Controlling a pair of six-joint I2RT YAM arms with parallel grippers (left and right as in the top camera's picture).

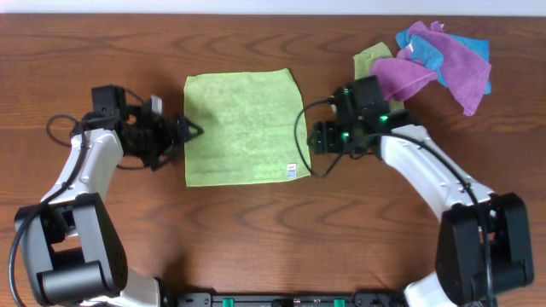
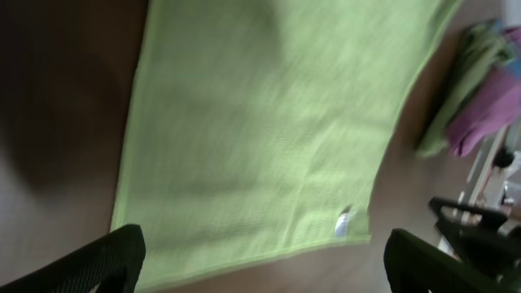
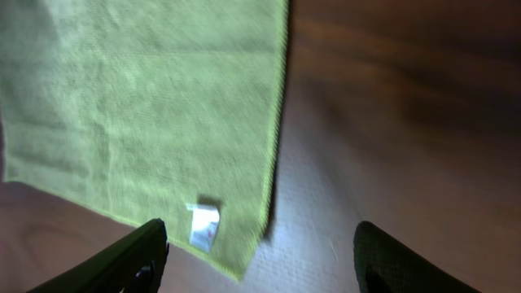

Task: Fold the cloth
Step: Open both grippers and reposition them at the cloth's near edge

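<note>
Beside the cloth [image 1: 243,128], left gripper [image 1: 192,130] and right gripper [image 1: 313,136] stand open, empty; a shallow pinch may slip off.

Robotics lab; wooden table [image 1: 273,239], left arm [image 1: 88,169], right arm [image 1: 428,175]

The cloth [image 1: 243,128] is bright green and square. It lies flat on the brown table [image 1: 256,230], in the middle. It is spread all the way open, with no fold in it. It sits a little crooked. A small white tag [image 1: 292,171] is at its near right corner. The top looks soft and fuzzy, with a few light wrinkles.
</note>
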